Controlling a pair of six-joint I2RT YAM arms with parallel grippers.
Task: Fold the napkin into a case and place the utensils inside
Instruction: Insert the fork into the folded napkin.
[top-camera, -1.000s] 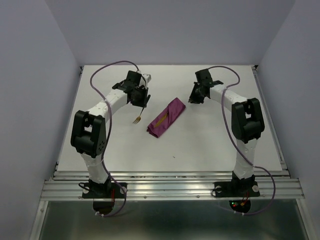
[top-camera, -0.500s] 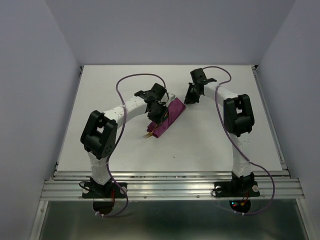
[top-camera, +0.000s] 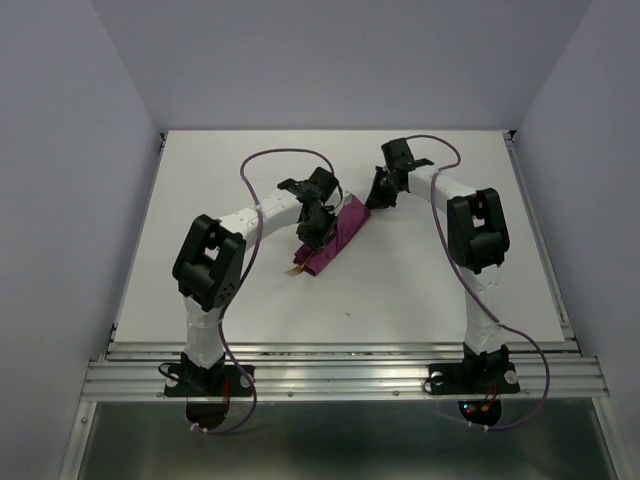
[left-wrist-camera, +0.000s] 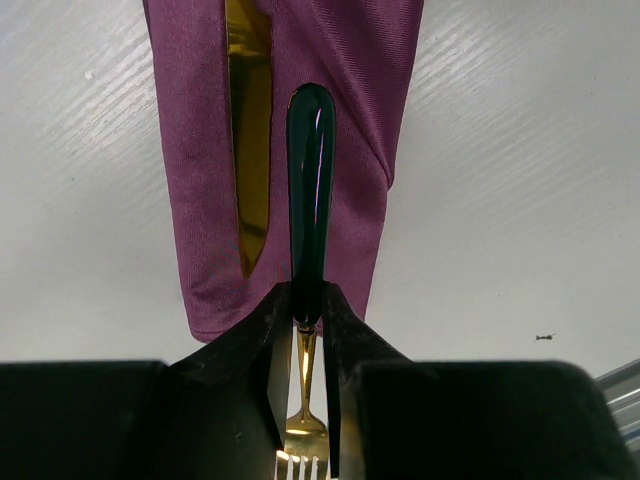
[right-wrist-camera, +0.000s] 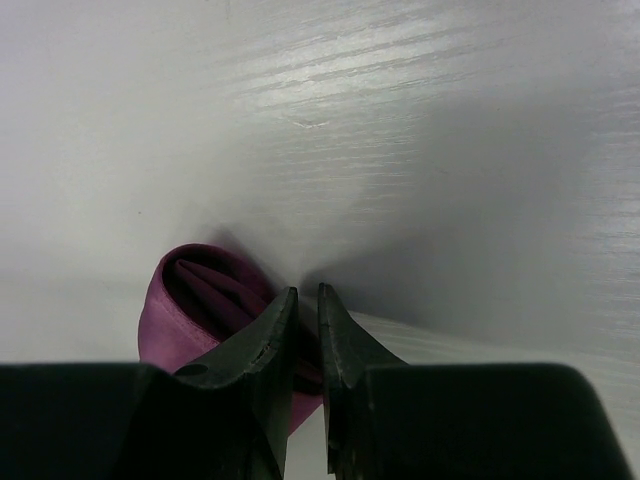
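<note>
Pale grey walls close in a white table (top-camera: 450, 290). Near its middle lies the case (top-camera: 352, 216), a narrow plum strip of folded cloth. Its long axis runs on a slant from the near left to the far right.

A gold knife (left-wrist-camera: 250, 130) blade sits tucked in a fold along one side of the strip, parallel to it. Its tip points toward the near-left end, and its handle is out of sight.

Beside the blade is the fork (left-wrist-camera: 310, 200), lined up the same way. Its black handle reaches over the cloth toward the far right, and its gold head sticks out past the near-left end. Whether the handle touches the cloth I can't tell.

The left gripper (left-wrist-camera: 305, 297) is clamped on the fork just where the handle meets the gold neck.

At the far-right end the layers gape into a small dark mouth. The right gripper (right-wrist-camera: 302, 300) sits right at that end with only a sliver between its fingers, and I can't tell whether any cloth is pinched there.
</note>
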